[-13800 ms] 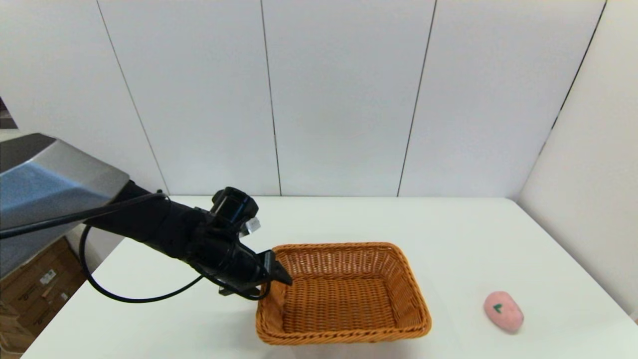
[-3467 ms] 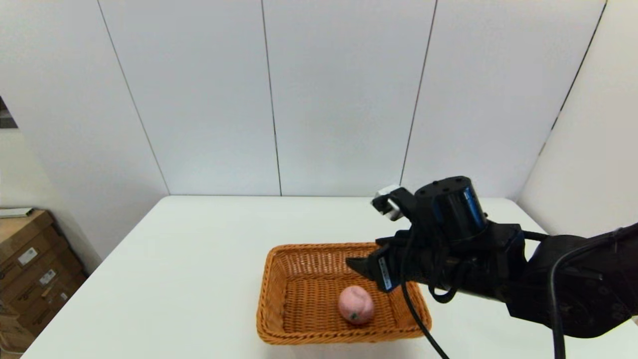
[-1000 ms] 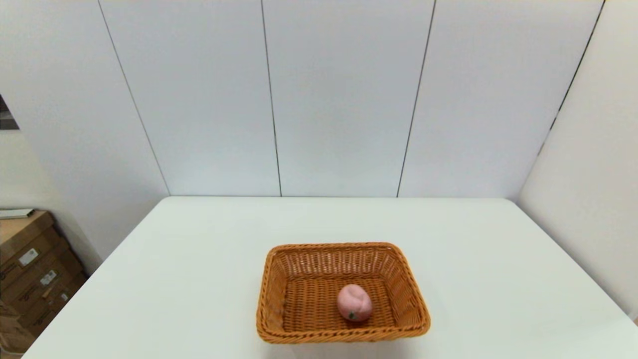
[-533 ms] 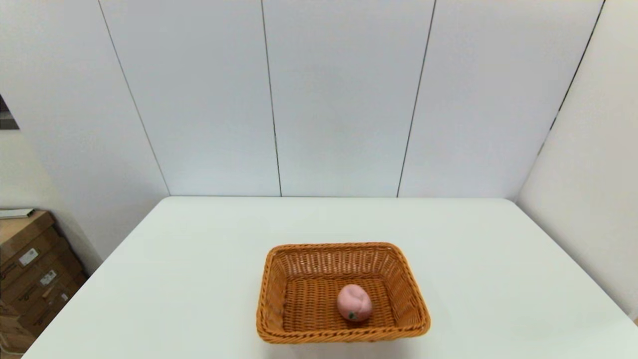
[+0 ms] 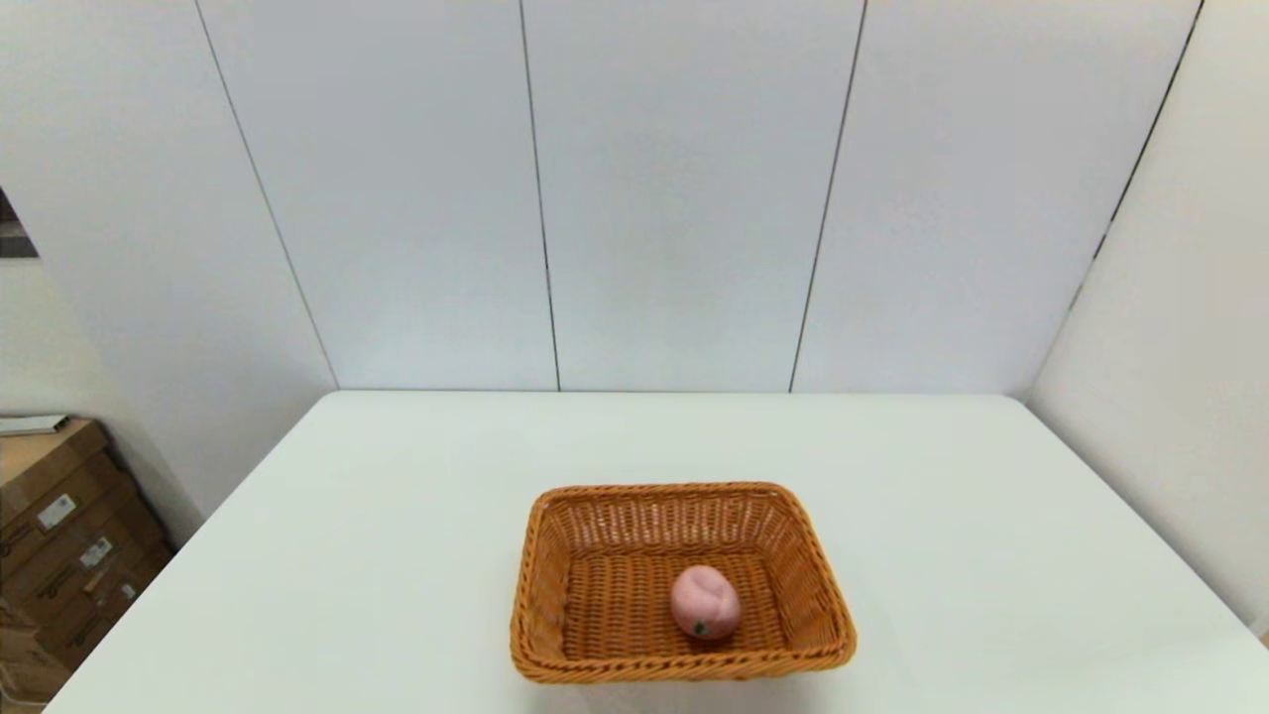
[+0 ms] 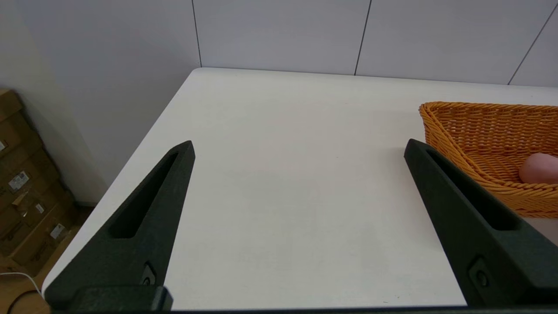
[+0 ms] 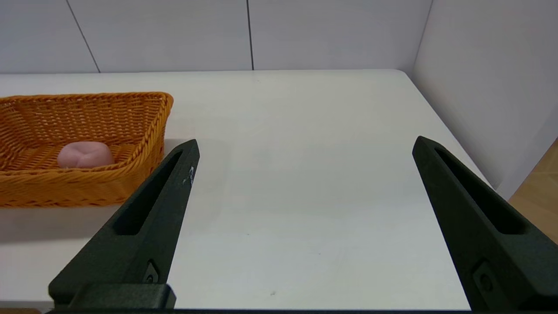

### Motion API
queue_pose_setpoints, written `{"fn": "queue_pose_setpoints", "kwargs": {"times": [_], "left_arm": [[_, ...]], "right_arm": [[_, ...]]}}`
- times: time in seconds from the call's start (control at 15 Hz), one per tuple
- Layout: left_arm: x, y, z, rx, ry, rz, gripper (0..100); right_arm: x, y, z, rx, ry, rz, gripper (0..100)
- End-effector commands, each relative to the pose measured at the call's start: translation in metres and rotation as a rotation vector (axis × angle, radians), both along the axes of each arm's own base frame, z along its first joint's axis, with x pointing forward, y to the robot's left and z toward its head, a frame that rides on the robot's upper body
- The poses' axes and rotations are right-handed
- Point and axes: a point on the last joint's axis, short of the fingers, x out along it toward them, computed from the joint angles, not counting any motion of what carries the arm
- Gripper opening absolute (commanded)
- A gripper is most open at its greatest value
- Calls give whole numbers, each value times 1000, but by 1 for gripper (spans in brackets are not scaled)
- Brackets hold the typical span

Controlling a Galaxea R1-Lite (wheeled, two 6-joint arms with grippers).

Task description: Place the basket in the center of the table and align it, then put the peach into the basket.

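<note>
Pale grey-white wall panels (image 5: 674,188), split by thin dark vertical seams, stand behind the far edge of the large white rounded-corner counter (image 5: 397,516). A plain off-white side wall (image 5: 1170,397) runs along its right edge. Stacked brown cardboard boxes (image 5: 59,535) sit on the floor past its left edge.

peach (image 7: 85,155) in basket (image 7: 144,131), jaws spread wide
</note>
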Motion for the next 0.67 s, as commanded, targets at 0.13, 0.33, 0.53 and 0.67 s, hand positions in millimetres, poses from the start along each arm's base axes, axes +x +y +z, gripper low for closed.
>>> {"fn": "queue_pose_setpoints", "kwargs": {"times": [0.13,0.33,0.53,0.67], "left_arm": [[0,0,0,1,-1,1,100],[0,0,0,1,-2,1,100],[0,0,0,1,-1,1,100],[0,0,0,2,-1,1,100]], "right_arm": [[0,0,0,0,0,0,100],[0,0,0,0,0,0,100],[0,0,0,1,0,0,100],[0,0,0,1,0,0,100]]}}
